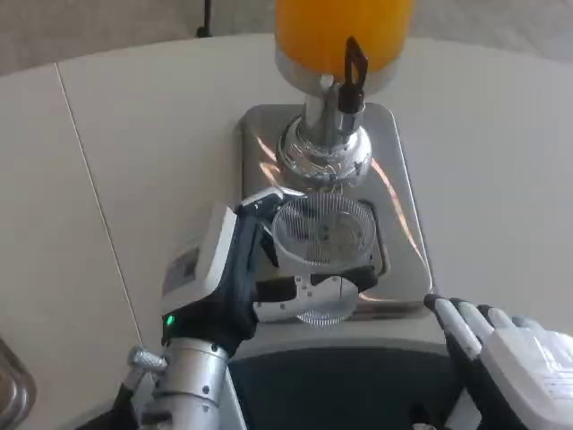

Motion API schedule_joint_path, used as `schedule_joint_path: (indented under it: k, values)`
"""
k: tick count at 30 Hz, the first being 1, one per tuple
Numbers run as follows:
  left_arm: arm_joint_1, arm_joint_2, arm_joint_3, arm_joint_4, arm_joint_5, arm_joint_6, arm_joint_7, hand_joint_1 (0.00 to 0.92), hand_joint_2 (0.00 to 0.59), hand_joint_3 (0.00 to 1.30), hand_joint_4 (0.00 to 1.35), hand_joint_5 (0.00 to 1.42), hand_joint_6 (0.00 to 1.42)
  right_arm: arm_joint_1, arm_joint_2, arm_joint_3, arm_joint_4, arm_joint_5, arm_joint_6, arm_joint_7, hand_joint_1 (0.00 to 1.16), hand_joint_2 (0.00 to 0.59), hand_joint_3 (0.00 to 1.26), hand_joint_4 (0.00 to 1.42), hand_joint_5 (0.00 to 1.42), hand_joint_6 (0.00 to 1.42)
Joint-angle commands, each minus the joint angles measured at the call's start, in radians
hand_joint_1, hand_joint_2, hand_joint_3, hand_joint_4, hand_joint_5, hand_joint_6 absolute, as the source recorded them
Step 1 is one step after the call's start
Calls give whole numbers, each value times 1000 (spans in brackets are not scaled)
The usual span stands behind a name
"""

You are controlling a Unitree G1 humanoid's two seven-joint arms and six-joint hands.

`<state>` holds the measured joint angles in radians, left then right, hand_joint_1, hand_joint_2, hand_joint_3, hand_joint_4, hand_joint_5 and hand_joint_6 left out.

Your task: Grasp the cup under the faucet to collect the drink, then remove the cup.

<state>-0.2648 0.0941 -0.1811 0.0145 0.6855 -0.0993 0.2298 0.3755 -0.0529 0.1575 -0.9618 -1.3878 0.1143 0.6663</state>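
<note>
A: Where is the cup (322,246)?

B: It is seen upright in the air above the shiny base (398,179) of the dispenser, just near of the faucet (351,76), with the orange tank (345,31) at the far edge. The cup looks empty.

A: And what is held?

B: The cup is gripped by the left hand (269,269): fingers are wrapped around its left and near sides, and it is held from below the rim. The right hand (501,349) hovers at the near right, well apart from the cup, with nothing in it and its fingers loosely extended.

A: What could go wrong?

B: The cup seems to be held slightly near of the spout, so drink could be spilled onto the base if the tap is opened before it is shifted farther. A thin cup could also be crushed by too firm a grip, or tipped when it is withdrawn full.
</note>
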Motion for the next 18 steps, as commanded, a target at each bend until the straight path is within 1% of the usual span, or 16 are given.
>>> schedule_joint_path:
  k: [1,6,12,18]
  values:
    - [-68,-31,-29,60,16,27,62,635,0,947,1146,1338,1424,14,-11,-42,-29,28,-15,33,465,498,0,0,0,0]
    - [-145,-41,-47,149,15,56,112,635,0,947,1146,1349,1424,5,-14,-73,-29,54,-21,55,465,498,0,0,0,0]
    - [-257,-56,-61,301,3,71,182,635,0,947,1146,1350,1424,-19,-16,-102,-20,75,-19,76,465,498,0,0,0,0]
    - [-378,-79,-71,483,-12,76,277,635,0,947,1146,1351,1424,-67,-33,-141,4,99,-6,102,464,501,0,0,0,0]
